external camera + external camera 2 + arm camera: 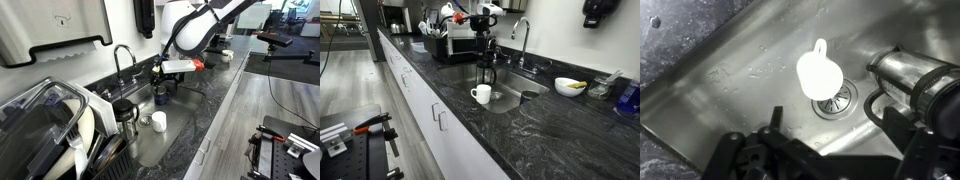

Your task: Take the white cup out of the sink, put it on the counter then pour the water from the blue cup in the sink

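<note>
Down on the floor of the rectangular stainless-steel sink, the small white cylindrical cup stands upright, right beside the round drain. In the wrist view it seems to overlap the drain's edge. Your gripper hangs above the basin with its dark fingers spread apart and nothing between them.

Watch the chrome coffee press standing close to the cup's right in the wrist view. If you come down with the fingers this wide, the right one could strike it. The cup's wall looks smooth and glossy, so a shallow pinch on the rim may slip. Its handle points away from you, so a finger landing on it could twist the cup round. If the cup does rest on the drain's lip, a nudge may tip it. On the lift, mind the sink wall and the curved chrome faucet before you reach the dark speckled stone countertop.

No brand or writing can be read. The pale wall dispenser carries a mark too small to make out.
</note>
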Available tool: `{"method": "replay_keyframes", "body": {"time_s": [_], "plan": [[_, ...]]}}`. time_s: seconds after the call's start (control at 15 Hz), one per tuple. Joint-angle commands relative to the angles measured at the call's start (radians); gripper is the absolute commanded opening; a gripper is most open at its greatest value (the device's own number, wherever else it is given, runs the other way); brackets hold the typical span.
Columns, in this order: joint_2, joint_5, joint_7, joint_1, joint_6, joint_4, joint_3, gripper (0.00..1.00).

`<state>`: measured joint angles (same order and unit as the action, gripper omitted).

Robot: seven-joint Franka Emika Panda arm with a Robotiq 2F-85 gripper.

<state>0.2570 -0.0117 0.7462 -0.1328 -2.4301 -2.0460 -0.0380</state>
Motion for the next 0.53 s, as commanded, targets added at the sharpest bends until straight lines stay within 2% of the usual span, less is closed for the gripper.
{"method": "replay_keyframes", "body": {"time_s": [0.0, 0.27, 0.47], "plan": [[0.056, -0.069, 0.127, -0.010, -0.070, 0.002, 0.017, 1.00], [0.109, -0.068, 0.241, -0.033, -0.107, -0.002, 0.024, 1.00], [0.142, -0.066, 0.245, -0.038, -0.114, 0.005, 0.014, 1.00]]}}
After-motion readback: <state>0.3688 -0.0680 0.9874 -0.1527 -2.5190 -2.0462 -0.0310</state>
